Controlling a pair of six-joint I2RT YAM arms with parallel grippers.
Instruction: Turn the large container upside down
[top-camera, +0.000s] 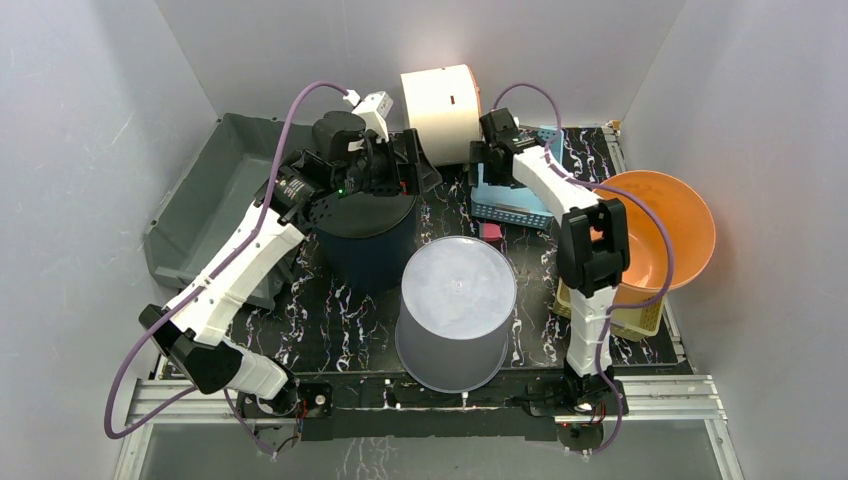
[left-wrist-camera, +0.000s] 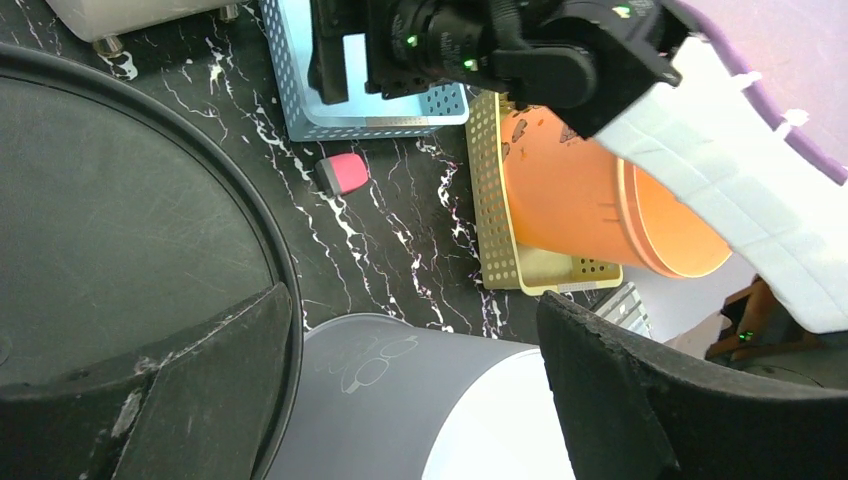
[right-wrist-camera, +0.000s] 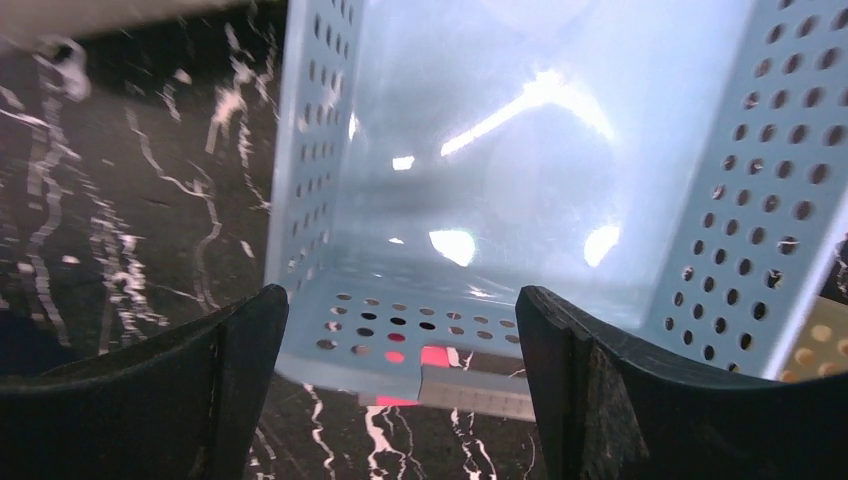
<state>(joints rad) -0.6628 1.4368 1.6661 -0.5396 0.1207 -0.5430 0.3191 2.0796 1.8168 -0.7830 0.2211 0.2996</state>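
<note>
A large dark container (top-camera: 365, 235) stands left of centre with its flat base (left-wrist-camera: 110, 230) facing up. A grey container (top-camera: 455, 310) stands in front of it, also base up, wider at the bottom; its side shows in the left wrist view (left-wrist-camera: 400, 400). My left gripper (top-camera: 418, 168) is open and empty above the dark container's right rim; in its own view (left-wrist-camera: 412, 300) one finger (left-wrist-camera: 215, 390) lies over the dark base. My right gripper (top-camera: 490, 150) is open and empty over the near left corner of a light blue basket (right-wrist-camera: 520, 150).
A white container (top-camera: 440, 110) lies on its side at the back. A grey bin (top-camera: 205, 190) leans at the left. An orange bowl (top-camera: 670, 225) rests tilted in a yellow basket (top-camera: 625, 318) at the right. A small pink block (top-camera: 490, 232) lies by the blue basket (top-camera: 515, 195).
</note>
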